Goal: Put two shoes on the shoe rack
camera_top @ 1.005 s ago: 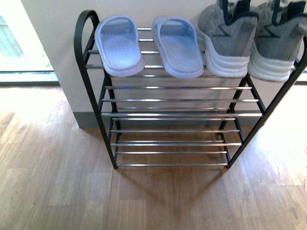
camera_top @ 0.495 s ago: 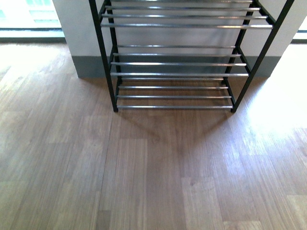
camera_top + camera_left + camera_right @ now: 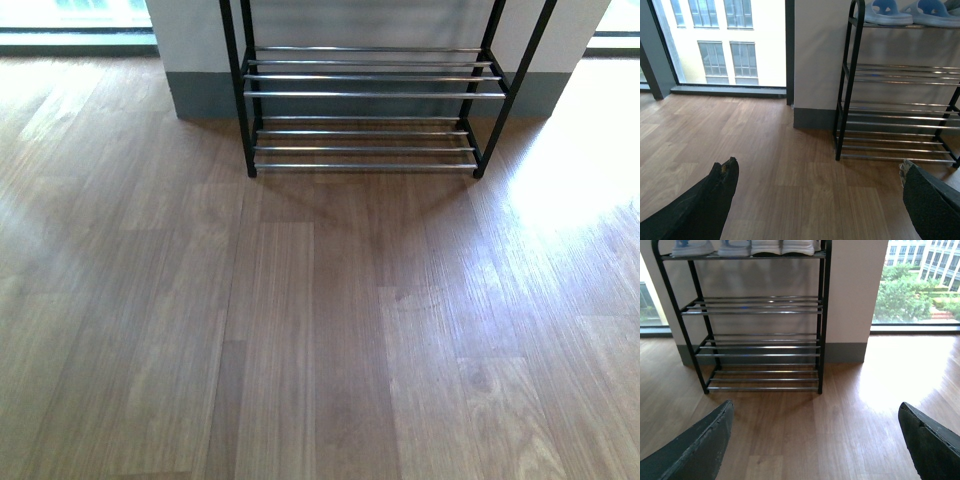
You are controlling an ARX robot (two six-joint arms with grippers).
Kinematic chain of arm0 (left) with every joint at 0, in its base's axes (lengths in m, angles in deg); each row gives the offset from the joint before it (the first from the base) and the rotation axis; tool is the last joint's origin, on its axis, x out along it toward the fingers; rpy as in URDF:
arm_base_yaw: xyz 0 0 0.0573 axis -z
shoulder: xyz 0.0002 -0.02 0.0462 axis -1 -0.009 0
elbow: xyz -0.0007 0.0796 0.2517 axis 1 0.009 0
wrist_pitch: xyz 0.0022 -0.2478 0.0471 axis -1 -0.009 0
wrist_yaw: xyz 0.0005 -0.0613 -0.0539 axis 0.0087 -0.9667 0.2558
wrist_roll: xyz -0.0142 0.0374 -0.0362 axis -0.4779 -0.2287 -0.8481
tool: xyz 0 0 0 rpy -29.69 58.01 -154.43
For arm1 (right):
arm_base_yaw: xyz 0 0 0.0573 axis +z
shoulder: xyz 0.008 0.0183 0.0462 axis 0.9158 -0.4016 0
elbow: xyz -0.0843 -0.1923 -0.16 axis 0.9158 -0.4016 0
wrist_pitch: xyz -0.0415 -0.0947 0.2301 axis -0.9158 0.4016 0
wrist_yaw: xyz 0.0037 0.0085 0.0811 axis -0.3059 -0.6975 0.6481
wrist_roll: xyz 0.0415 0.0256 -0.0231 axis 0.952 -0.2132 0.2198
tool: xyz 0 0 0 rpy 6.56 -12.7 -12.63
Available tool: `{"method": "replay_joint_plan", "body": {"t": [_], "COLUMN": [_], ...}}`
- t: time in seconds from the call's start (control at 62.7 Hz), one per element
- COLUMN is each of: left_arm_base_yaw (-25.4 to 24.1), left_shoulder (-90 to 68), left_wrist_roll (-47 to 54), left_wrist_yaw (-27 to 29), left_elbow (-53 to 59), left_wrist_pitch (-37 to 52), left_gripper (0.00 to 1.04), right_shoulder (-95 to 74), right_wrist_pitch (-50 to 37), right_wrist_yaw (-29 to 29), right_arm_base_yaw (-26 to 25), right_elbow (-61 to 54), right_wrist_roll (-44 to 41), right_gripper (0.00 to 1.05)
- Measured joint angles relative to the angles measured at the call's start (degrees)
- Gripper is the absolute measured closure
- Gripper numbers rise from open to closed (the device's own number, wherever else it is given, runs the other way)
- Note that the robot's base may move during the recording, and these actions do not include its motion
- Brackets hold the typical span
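The shoe rack [image 3: 365,95] stands against the wall; the front view shows only its lower chrome-rod shelves. In the left wrist view two pale blue slide sandals [image 3: 887,10] lie on the top shelf of the rack [image 3: 895,107]. The right wrist view shows the rack [image 3: 760,310] with the slides' edges [image 3: 692,247] and the sneakers' white soles [image 3: 782,246] side by side on top. My left gripper [image 3: 817,164] is open over bare floor, short of the rack. Also open and holding nothing, my right gripper [image 3: 815,406] hangs above the floor in front of the rack.
A white wall pillar with a grey skirting [image 3: 205,95] backs the rack. Floor-to-ceiling windows [image 3: 725,42] flank it on both sides. Wooden plank floor [image 3: 320,320] stretches from the rack toward me, with a sunlit patch [image 3: 560,180] at the right.
In the front view the rack has slid upward and grown smaller. Its top shelf with the shoes has left that view, and more floor shows.
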State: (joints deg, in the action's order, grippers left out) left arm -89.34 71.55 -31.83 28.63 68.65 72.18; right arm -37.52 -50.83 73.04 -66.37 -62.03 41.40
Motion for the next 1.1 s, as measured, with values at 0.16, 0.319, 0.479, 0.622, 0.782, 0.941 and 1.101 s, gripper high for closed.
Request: {"method": "replay_joint_plan", "body": {"t": [0.16,0.319,0.479,0.622,0.782,0.941,1.101], "left_arm_base_yaw": [0.00,0.00,0.00,0.00,0.00,0.00,0.00], "left_shoulder": [0.00,0.00,0.00,0.00,0.00,0.00,0.00], "left_wrist_roll": [0.00,0.00,0.00,0.00,0.00,0.00,0.00], "left_wrist_yaw": [0.09,0.04,0.07,0.07,0.04,0.00,0.13], "left_elbow": [0.00,0.00,0.00,0.00,0.00,0.00,0.00], "left_wrist_pitch": [0.00,0.00,0.00,0.00,0.00,0.00,0.00], "left_gripper": [0.09,0.09,0.09,0.09,0.09,0.09,0.09], "right_shoulder": [-0.02,-0.02,-0.02,-0.02,-0.02,-0.02,-0.02], "right_wrist_pitch": [0.00,0.00,0.00,0.00,0.00,0.00,0.00], "right_wrist_yaw": [0.24,0.17,0.17,0.20,0.20,0.04,0.17], "right_arm_base_yaw": [0.00,0.00,0.00,0.00,0.00,0.00,0.00], "right_elbow": [0.00,-0.02,-0.02,0.00,-0.02,0.00,-0.02], "right_wrist_roll": [0.00,0.00,0.00,0.00,0.00,0.00,0.00], "right_gripper": [0.09,0.09,0.09,0.09,0.09,0.09,0.09]}}
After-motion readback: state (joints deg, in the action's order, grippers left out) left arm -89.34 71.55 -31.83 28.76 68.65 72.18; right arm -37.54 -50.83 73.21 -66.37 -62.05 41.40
